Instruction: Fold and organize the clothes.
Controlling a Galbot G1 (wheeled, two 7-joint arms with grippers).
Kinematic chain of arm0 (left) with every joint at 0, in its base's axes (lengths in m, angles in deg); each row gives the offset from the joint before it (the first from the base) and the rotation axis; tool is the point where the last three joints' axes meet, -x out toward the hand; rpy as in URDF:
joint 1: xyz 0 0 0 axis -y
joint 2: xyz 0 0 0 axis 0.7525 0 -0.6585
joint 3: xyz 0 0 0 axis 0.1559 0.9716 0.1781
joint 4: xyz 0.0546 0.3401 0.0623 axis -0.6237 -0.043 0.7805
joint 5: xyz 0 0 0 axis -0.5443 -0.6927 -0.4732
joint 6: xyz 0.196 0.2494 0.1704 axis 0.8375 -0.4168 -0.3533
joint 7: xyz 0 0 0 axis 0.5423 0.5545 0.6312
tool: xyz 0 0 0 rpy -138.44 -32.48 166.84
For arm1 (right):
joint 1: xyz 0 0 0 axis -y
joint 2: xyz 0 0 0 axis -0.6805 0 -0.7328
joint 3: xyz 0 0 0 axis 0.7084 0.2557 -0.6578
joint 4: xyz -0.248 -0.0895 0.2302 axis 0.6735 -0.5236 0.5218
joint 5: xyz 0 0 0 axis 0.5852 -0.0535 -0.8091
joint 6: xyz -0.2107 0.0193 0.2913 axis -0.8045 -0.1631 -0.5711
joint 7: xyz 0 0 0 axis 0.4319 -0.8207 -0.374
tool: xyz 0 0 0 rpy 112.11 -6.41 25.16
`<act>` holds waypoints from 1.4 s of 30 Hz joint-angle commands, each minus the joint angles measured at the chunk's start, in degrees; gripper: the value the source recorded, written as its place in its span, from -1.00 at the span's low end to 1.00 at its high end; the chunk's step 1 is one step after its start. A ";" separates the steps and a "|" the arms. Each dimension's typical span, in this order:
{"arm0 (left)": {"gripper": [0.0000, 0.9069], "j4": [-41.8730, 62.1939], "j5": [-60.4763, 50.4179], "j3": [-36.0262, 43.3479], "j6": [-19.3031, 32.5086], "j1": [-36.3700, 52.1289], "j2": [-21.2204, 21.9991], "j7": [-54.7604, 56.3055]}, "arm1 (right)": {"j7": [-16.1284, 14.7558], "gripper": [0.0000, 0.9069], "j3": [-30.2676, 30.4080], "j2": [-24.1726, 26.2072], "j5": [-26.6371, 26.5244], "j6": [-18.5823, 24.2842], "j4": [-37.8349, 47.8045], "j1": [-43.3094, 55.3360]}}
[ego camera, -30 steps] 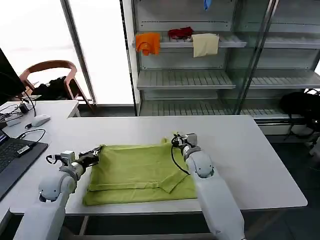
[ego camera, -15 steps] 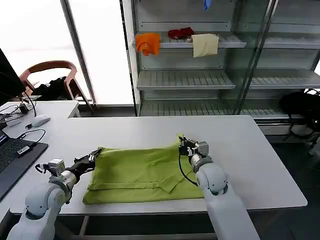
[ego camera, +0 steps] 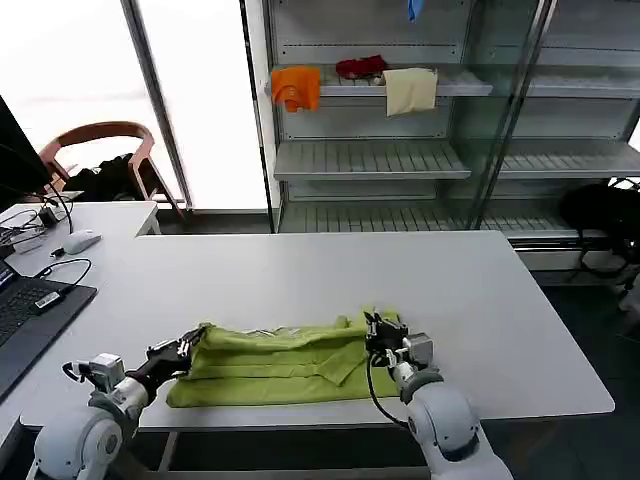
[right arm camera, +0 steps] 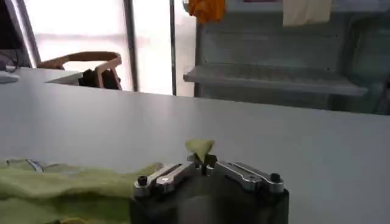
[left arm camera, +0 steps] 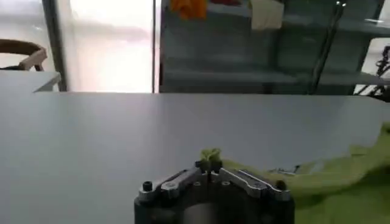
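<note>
The lime T-shirt (ego camera: 280, 362) is spread along the near edge of the white worktop (ego camera: 300, 270), its far edge doubled toward the front so a raised fold runs across its width. The cloth's left corner is pinched tight in the left hand (ego camera: 192, 341), a small tuft of green seen poking up between the closed fingers (left arm camera: 241, 178) in the left wrist view. The right corner is clamped the same way in the right hand (ego camera: 376, 330), a yellow-green tip showing above its shut fingers (right arm camera: 167, 174). Both hands are held low, just above the worktop. On the shelf behind, an orange cloth (ego camera: 296, 86) and a cream cloth (ego camera: 411, 88) are draped.
</note>
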 commanded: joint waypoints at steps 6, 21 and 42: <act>-0.98 -1.96 -6.58 -0.22 -0.04 -3.90 0.48 -0.29 | 0.76 1.00 -0.24 -0.23 4.63 0.10 -1.56 -4.74; 1.00 -2.22 -9.45 -0.74 -0.06 -3.97 0.82 1.52 | 3.35 1.00 -0.86 -0.63 17.66 0.25 -2.09 -5.07; 1.00 -3.06 -3.85 0.63 10.72 -9.99 11.30 14.49 | -4.64 1.00 -13.57 1.71 -9.05 10.82 -6.68 1.00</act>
